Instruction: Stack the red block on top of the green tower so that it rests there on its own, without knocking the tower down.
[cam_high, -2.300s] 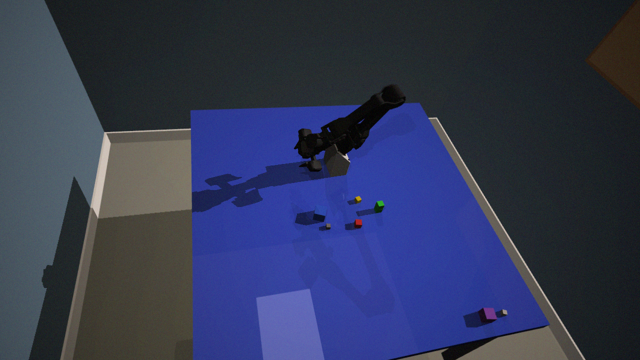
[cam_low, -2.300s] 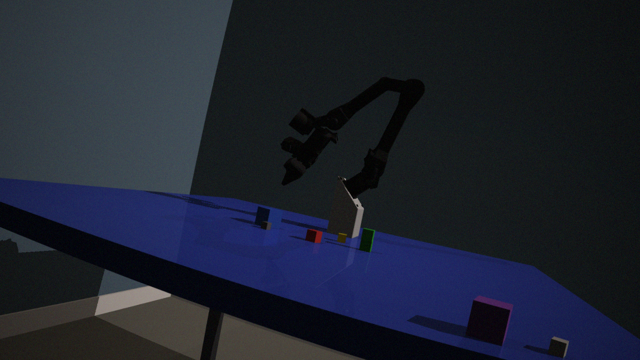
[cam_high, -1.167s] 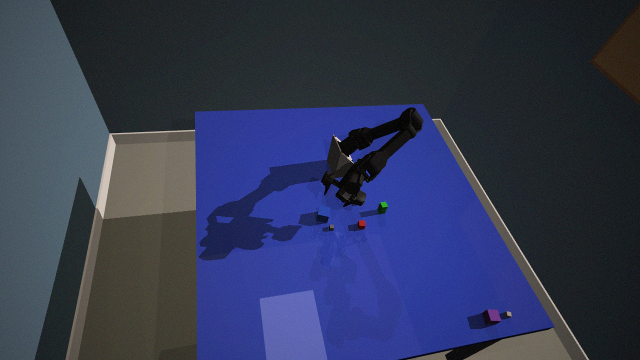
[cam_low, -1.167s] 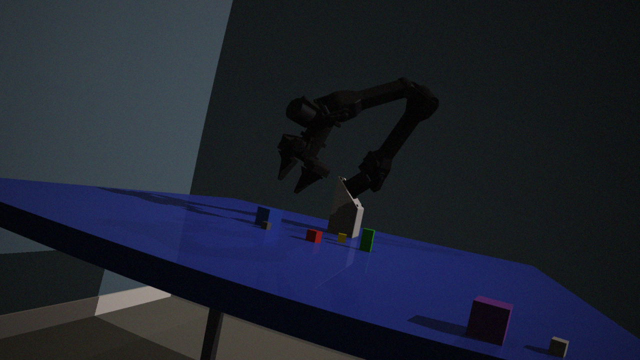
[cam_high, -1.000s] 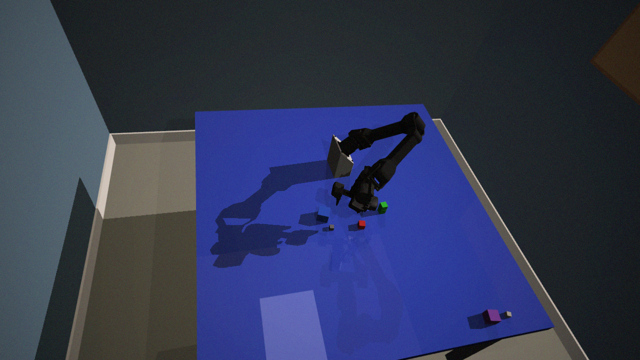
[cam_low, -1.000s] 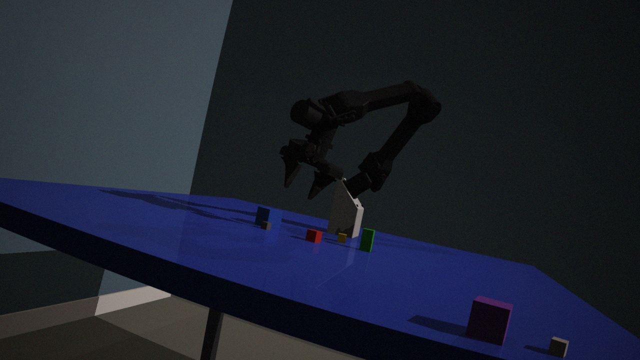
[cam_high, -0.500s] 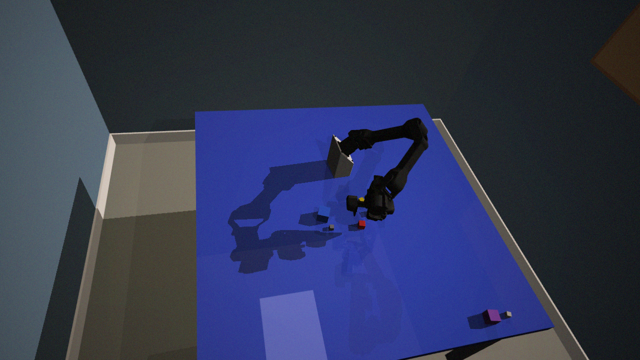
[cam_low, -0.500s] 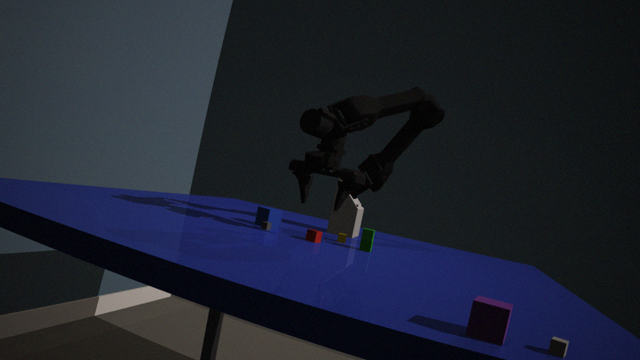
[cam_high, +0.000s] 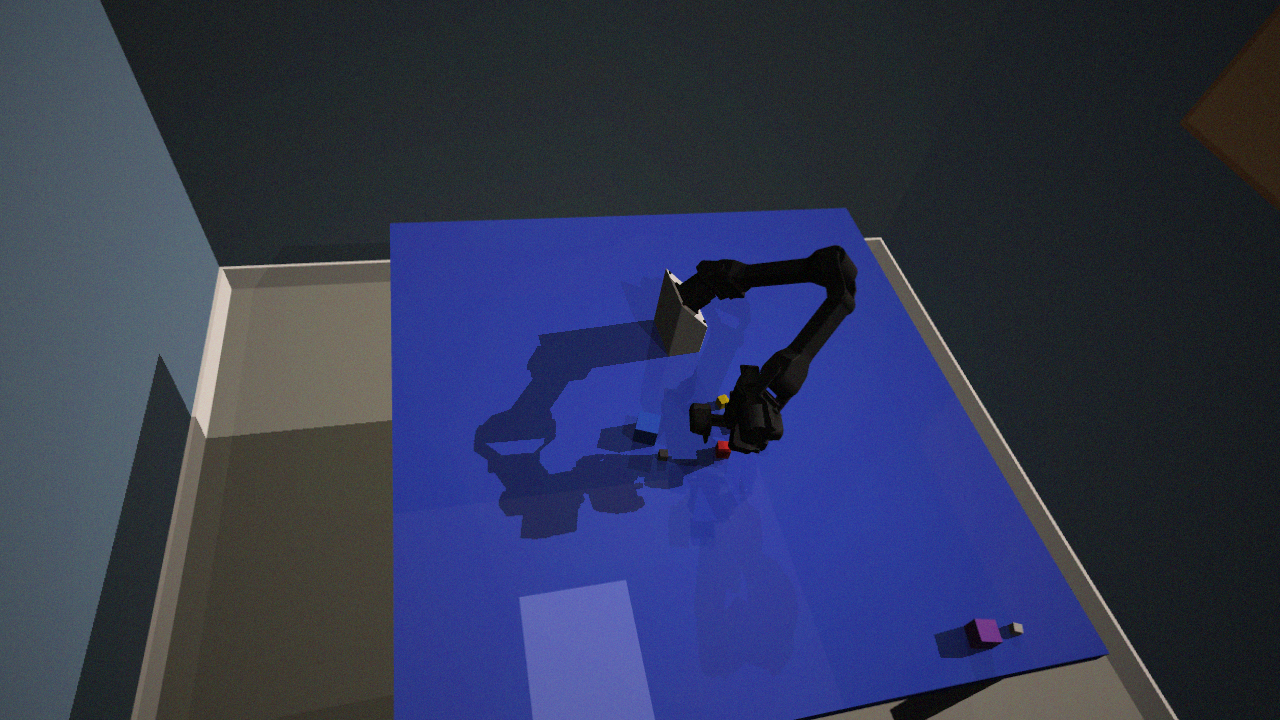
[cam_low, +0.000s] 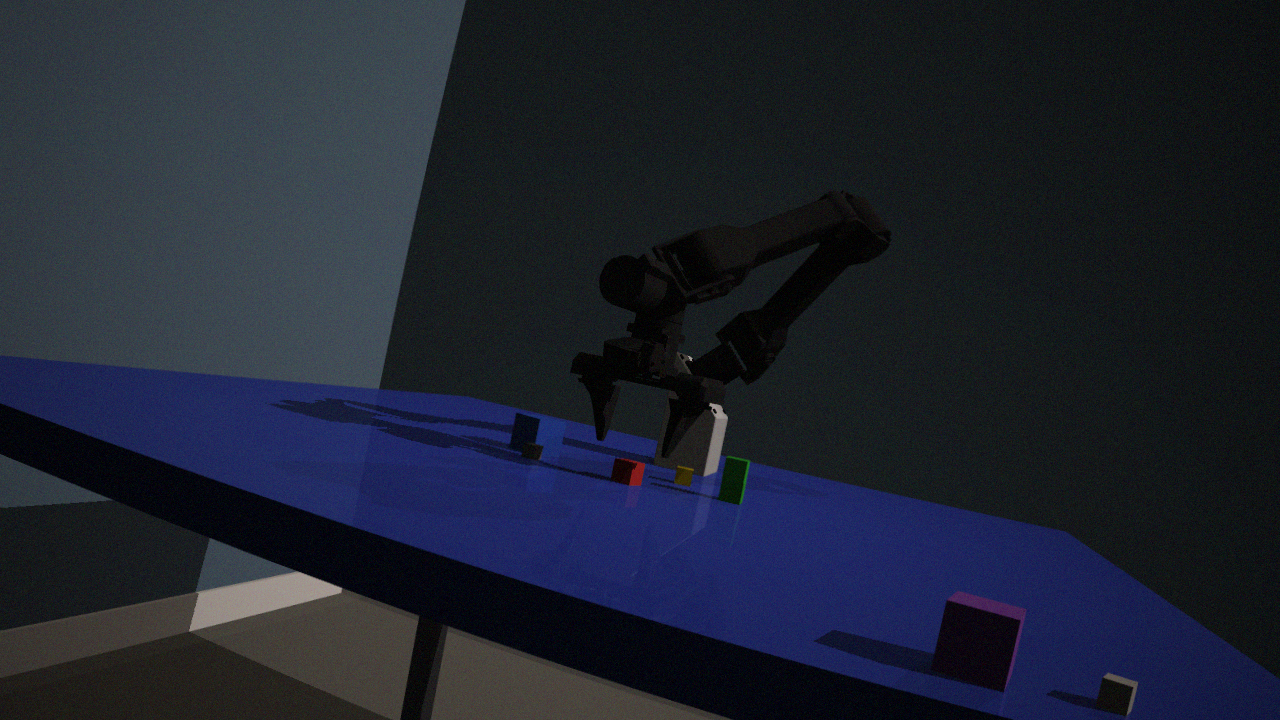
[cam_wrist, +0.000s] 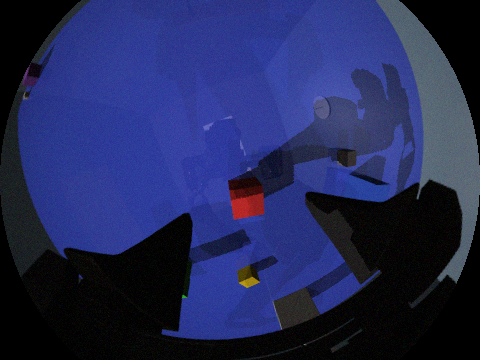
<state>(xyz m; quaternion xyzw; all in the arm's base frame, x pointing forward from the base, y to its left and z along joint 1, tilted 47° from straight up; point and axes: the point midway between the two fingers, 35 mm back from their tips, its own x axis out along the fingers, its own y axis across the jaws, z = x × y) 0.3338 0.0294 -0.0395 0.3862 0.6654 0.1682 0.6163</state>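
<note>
One small red block (cam_wrist: 247, 199), a plain cube, sits on the blue table (cam_low: 268, 465). The gripper (cam_low: 637, 429) hangs above it, jaws wide, empty.
</note>
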